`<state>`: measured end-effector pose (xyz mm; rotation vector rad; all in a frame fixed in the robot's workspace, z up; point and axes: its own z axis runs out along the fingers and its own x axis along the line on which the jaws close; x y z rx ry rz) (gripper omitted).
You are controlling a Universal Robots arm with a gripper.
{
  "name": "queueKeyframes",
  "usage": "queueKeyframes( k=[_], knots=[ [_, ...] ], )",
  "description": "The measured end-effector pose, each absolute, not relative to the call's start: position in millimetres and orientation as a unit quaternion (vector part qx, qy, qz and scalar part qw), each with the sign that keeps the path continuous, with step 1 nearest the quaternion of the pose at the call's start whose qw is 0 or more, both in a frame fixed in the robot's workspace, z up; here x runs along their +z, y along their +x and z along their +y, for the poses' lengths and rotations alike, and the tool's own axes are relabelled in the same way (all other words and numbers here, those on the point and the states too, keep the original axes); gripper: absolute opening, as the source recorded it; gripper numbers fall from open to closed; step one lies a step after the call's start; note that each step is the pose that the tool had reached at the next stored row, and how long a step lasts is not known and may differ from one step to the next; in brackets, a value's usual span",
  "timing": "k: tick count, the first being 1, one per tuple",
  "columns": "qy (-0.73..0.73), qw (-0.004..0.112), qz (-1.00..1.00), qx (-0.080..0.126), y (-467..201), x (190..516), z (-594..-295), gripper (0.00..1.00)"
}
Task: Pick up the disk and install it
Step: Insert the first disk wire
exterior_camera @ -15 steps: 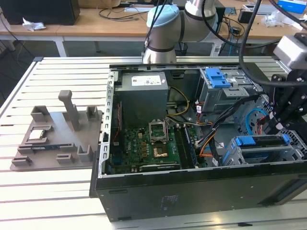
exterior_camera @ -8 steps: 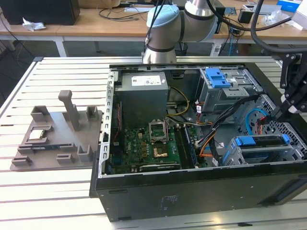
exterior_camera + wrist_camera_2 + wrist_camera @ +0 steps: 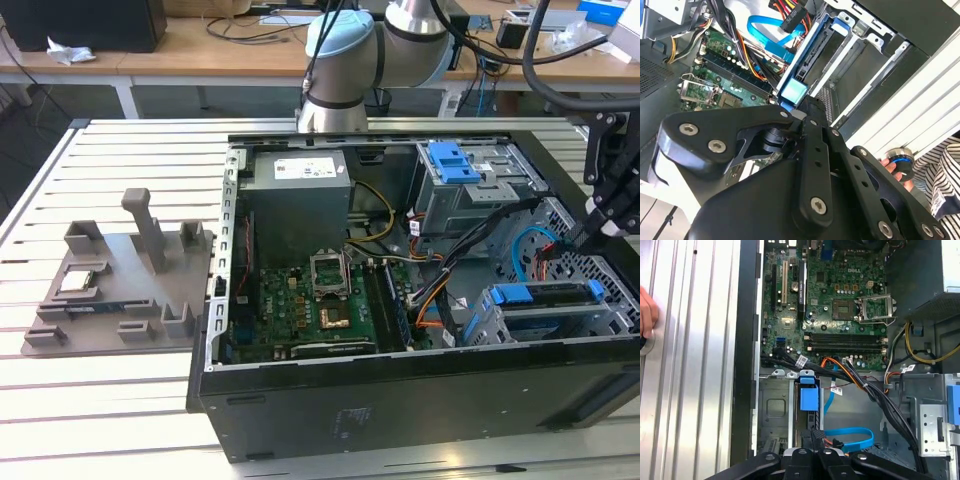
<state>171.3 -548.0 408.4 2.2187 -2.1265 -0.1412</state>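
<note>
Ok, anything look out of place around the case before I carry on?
One thing: a person's hand is on the slatted table right beside the computer case, near where the end effector sits at the disk. Inside the case nothing looks spilled or damaged.

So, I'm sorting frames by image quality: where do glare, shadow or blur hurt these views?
Exterior view: even light, the ribbed table bright, the computer case front dark. Second wrist view: the gripper linkage looms dark and soft up close, and the white slats beyond are washed out. First wrist view: glare bleaches the table slats, while the motherboard stays sharp.
</note>
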Motion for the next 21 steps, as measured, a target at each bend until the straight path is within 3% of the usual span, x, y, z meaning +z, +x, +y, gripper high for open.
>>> queueKeyframes(
  k=[6,21],
  knots=[
    [0.721,0.033,-0.691,-0.046,178.1,408.3,-546.2,0.11],
    [0.721,0.038,-0.691,-0.046,219.9,380.7,-505.0,0.11]
  ],
)
